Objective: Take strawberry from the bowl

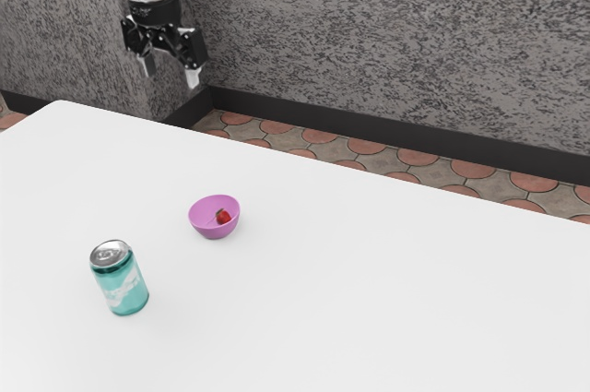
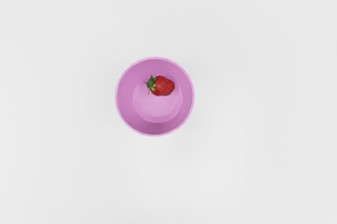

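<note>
My gripper [image 1: 169, 77] is at the exterior view's upper left, high above the table, its two fingers standing apart with nothing between them: it is open. A pink bowl [image 1: 198, 219] stands upright on the white table, well below my hand. Inside it lies a red strawberry [image 1: 223, 217]. The wrist view looks down into the bowl [image 2: 125, 100], where the strawberry [image 2: 163, 86] with its green leaves rests off-centre, close to one side of the wall.
A teal soda can [image 1: 121, 279] stands upright on the table [image 1: 369, 291], nearer the exterior camera than the bowl and apart from it. Behind the table are a tiled floor [image 1: 366, 146] and a grey stone-patterned wall [image 1: 396, 32].
</note>
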{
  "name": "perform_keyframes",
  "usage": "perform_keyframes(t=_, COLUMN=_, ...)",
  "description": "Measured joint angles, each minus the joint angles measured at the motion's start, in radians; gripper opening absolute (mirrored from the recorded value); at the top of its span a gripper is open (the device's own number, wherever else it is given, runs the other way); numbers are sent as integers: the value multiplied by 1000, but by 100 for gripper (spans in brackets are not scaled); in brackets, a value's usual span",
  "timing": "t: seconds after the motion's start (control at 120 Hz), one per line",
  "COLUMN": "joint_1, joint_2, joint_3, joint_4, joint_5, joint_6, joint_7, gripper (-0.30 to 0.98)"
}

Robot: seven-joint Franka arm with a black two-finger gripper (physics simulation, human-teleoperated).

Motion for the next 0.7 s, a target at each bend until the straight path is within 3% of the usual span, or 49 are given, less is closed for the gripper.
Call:
perform_keyframes(t=0.333, joint_1=6, joint_2=-23, joint_3=-6, joint_4=0, joint_5=-9, joint_6=11, joint_7=18, gripper=69)
perform_keyframes(t=0.4, joint_1=-73, joint_2=-60, joint_3=-8, joint_4=-12, joint_5=22, joint_6=27, joint_7=108, gripper=68)
perform_keyframes(t=0.5, joint_1=-159, joint_2=-61, joint_3=-3, joint_4=-201, joint_5=39, joint_6=139, joint_7=283, gripper=64)
perform_keyframes(t=0.575, joint_1=-113, joint_2=-59, joint_3=1, joint_4=-364, joint_5=38, joint_6=242, joint_7=412, gripper=57)
perform_keyframes(t=0.7, joint_1=-22, joint_2=11, joint_3=18, joint_4=-461, joint_5=33, joint_6=369, joint_7=605, gripper=53)
